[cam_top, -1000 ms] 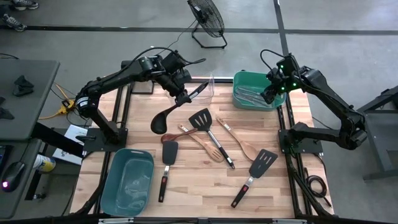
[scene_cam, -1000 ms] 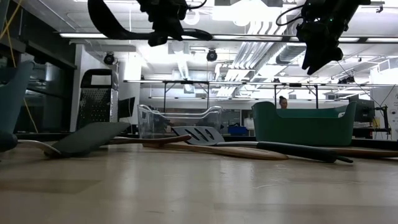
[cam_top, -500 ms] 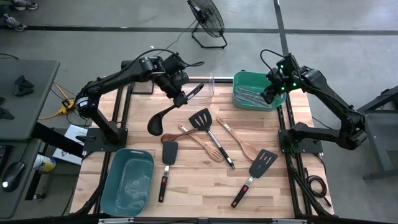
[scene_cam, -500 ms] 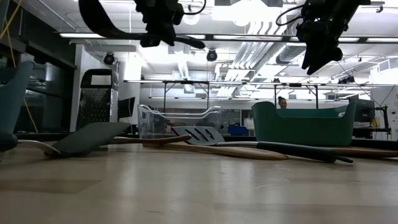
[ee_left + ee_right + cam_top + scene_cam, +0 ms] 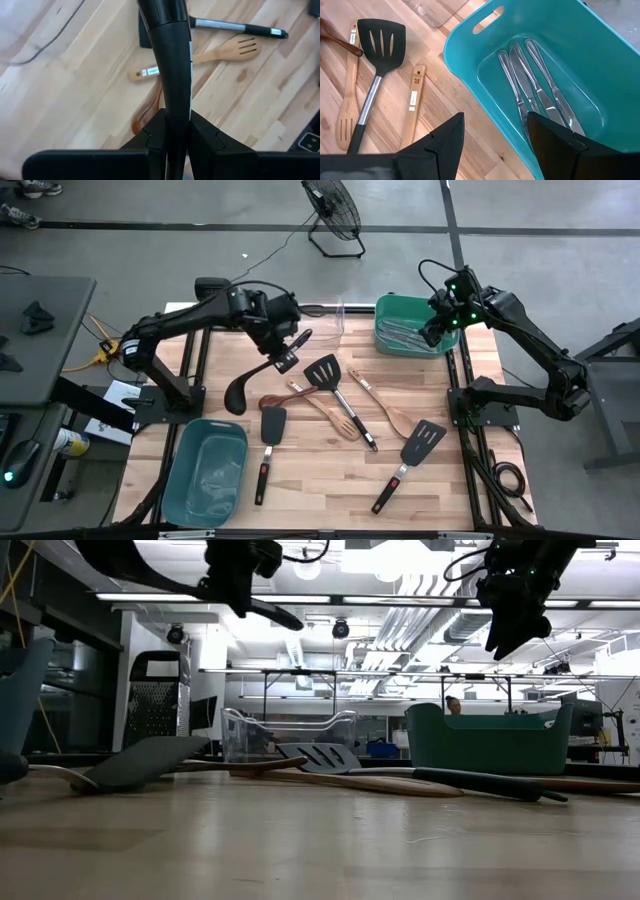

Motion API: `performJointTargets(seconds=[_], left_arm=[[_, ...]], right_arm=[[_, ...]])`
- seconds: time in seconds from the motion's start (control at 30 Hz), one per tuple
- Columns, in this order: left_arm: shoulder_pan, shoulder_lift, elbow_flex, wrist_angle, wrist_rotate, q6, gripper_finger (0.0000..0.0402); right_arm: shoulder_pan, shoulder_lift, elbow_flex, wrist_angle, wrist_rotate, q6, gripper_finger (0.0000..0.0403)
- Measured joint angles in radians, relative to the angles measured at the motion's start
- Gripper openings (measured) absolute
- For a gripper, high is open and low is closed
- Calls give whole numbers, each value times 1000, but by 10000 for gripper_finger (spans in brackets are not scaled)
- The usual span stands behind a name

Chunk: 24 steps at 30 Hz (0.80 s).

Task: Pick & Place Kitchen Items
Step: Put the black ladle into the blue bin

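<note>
So my left gripper (image 5: pixel 283 352) is clamped tight on the ladle (image 5: pixel 262 368) handle, up in the air over the table (image 5: pixel 330 480), with the bowl end hanging out toward the teal tub (image 5: pixel 208 472) side. From the wrist cam the handle runs straight up between my fingers (image 5: pixel 205 137), and below it I can see a slotted wooden spatula (image 5: pixel 200 56) and a metal-shafted turner (image 5: pixel 235 27) lying on the wood. My right gripper (image 5: pixel 436 330) hangs over the green tub (image 5: pixel 385 305), jaws spread partway with nothing in them, and the silver cutlery (image 5: pixel 532 85) sits in the tub bottom right under it. Between the two tubs, on the table, there's a wooden spoon (image 5: pixel 382 404) and two red-handled turners (image 5: pixel 410 460), well apart from both grippers.
</note>
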<state>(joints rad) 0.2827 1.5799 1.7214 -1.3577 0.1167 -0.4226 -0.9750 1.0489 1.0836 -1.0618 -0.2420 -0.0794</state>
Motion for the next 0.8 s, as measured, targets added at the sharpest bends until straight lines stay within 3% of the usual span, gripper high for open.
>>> performJointTargets(seconds=[0.23, 0.43, 0.8], left_arm=[[-48, -118, 0, -22, -119, -145, 43], [-96, -203, 0, -139, -216, -320, 43], [-316, -246, -45, -213, -375, -679, 43]], right_arm=[[0, 0, 0, 3, -1, -5, 208], [0, 0, 0, 13, -2, -22, 208], [0, 0, 0, 27, -4, -22, 208]])
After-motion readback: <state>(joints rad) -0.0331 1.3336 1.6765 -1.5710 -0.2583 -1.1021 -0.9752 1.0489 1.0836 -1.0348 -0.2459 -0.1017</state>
